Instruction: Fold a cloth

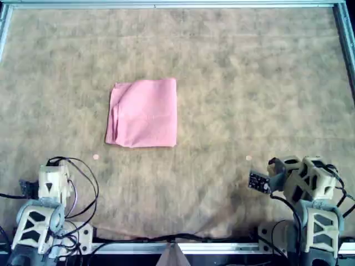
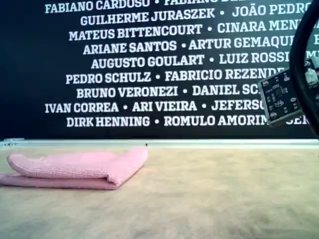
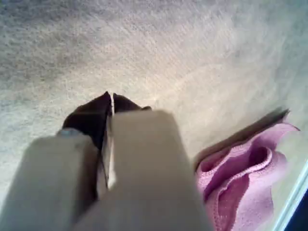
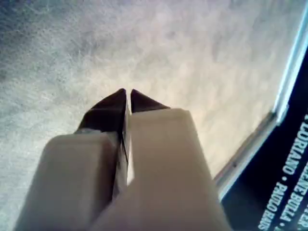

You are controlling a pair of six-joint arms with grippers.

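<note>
Left pincer (image 3: pixel 112 97) closed on nothing, tips pressed together above bare mat, cloth (image 3: pixel 243 178) off to one side and well apart from it. Right pincer (image 4: pixel 125 94) likewise closed and empty, over open mat (image 1: pixel 249 83) near the metal edge rail (image 4: pixel 262 144), no fabric near its tips. Both arms parked at the near edge of the counter in the overhead view, left arm (image 1: pixel 47 205) in the lower left corner, right arm (image 1: pixel 308 191) in the lower right.

Cloth (image 1: pixel 144 113) left of centre in the overhead view, lying flat on the mat, already doubled over: layered and thick in the exterior view (image 2: pixel 75 169), rounded fold toward that view's right, loose edges stacked toward its left. Outline close to square, slightly longer running away from the arms than across; a wrinkle and slight bulge along the overhead view's left side, right edge straighter.

Judged stage: folding apparently done or nearly so, arms withdrawn to rest. If another fold is wanted, next move calls for opening a pincer, reaching out to the stacked loose edges on the overhead view's left side, pinching all layers together, then carrying them across to the straight edge.
</note>
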